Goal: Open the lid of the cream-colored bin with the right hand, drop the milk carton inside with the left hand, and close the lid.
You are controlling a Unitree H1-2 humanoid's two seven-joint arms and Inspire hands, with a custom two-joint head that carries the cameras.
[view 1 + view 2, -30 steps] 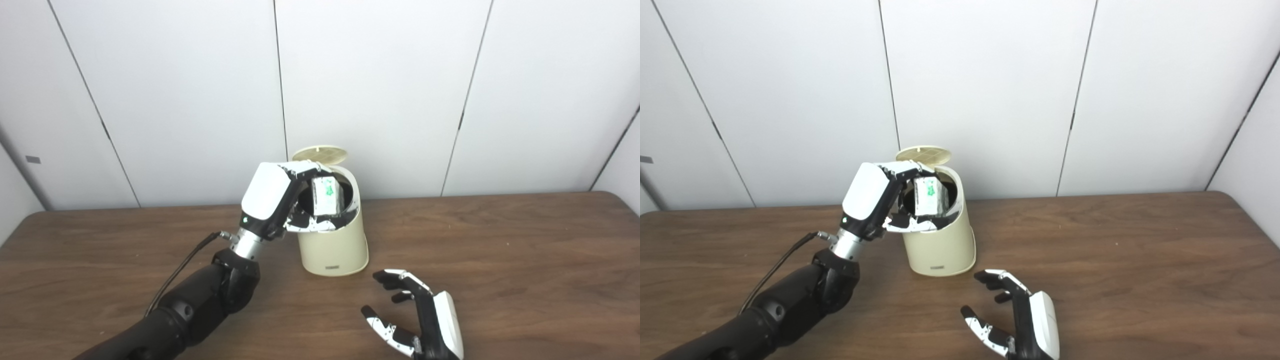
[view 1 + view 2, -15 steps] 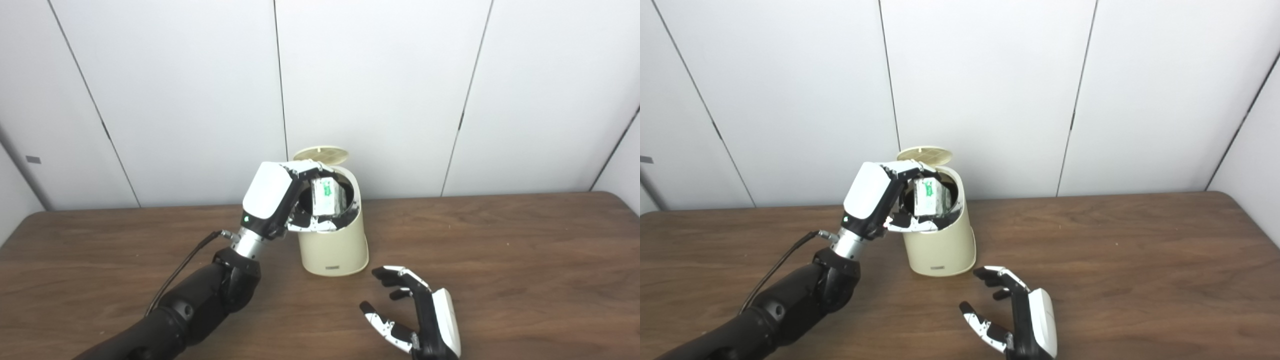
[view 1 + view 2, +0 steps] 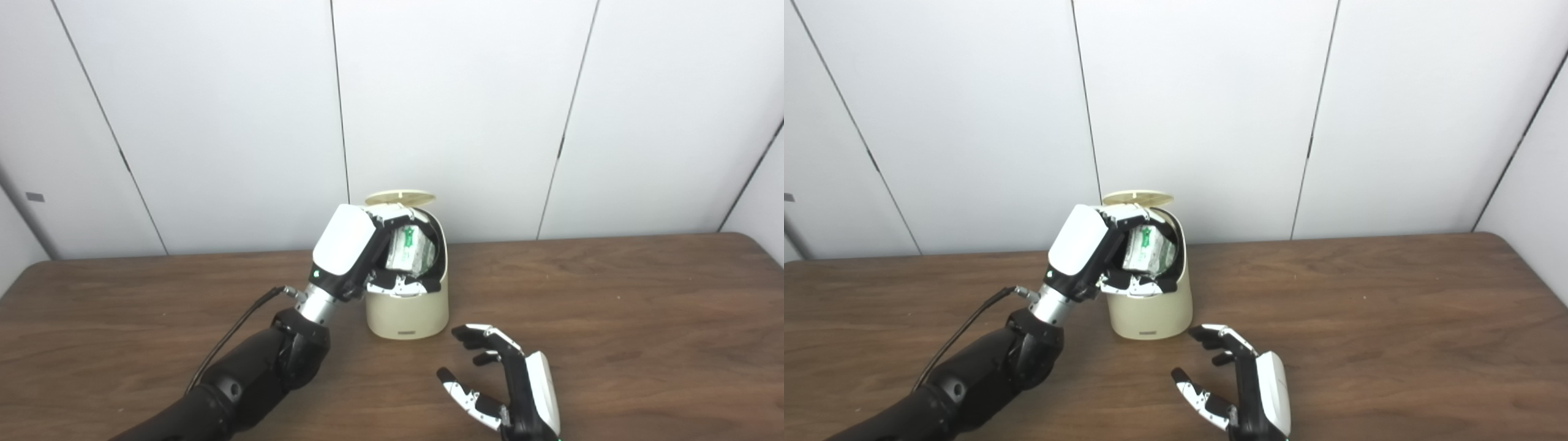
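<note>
The cream-colored bin (image 3: 405,312) stands on the table near the back wall, its round lid (image 3: 399,198) tipped up behind the opening. My left hand (image 3: 358,254) hovers over the bin's mouth, shut on the white milk carton (image 3: 409,249) with green print, which leans into the opening. My right hand (image 3: 505,383) rests low in front of the bin to the right, open, fingers spread and holding nothing.
The brown wooden table (image 3: 643,318) stretches wide to the right and left of the bin. White wall panels (image 3: 459,110) close off the back. A black cable (image 3: 236,334) runs along my left forearm.
The camera has shifted slightly. My left hand has shifted to the right over the bin, and the carton now tilts deeper into the opening. The right hand has crept a little toward the bin.
</note>
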